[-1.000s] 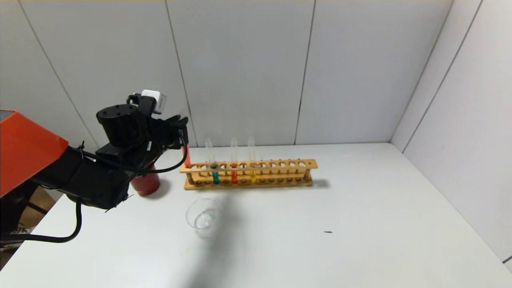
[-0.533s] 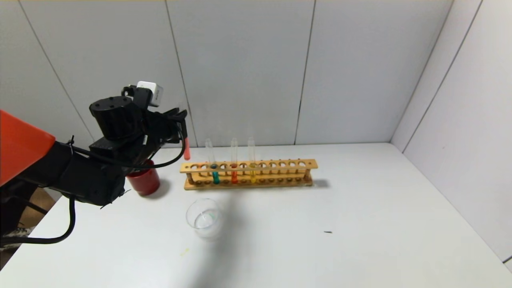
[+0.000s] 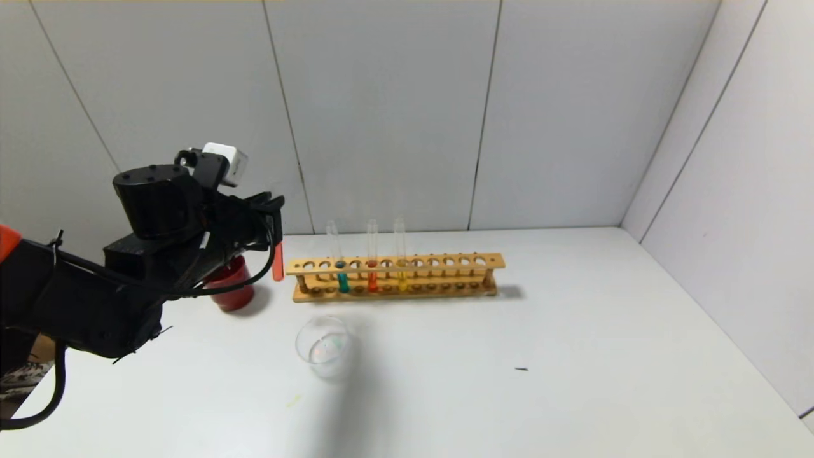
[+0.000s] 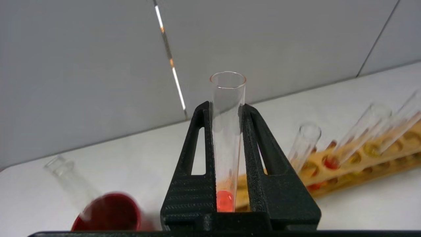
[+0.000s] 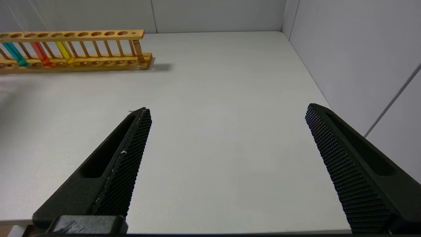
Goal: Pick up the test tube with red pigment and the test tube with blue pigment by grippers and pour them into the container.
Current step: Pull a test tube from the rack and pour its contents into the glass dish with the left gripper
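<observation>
Test tube with red pigment (image 3: 278, 270) hangs upright in your left claw (image 4: 227, 108), which is clamped on its glass, lifted clear of the wooden rack (image 3: 445, 261) and just off that rack's left end, in front of the dark red cup (image 3: 234, 294). You can see the test tube with blue pigment (image 3: 343, 280) standing in the rack, with an orange-red tube (image 3: 372, 280) and a yellow tube (image 3: 402, 278) beside it. Your container (image 3: 324, 347) sits on the desk (image 3: 572, 356) nearer you than the rack. Your right claw (image 5: 227, 115) hovers over bare desk well to the right, its fingers spread wide apart and holding nothing.
</observation>
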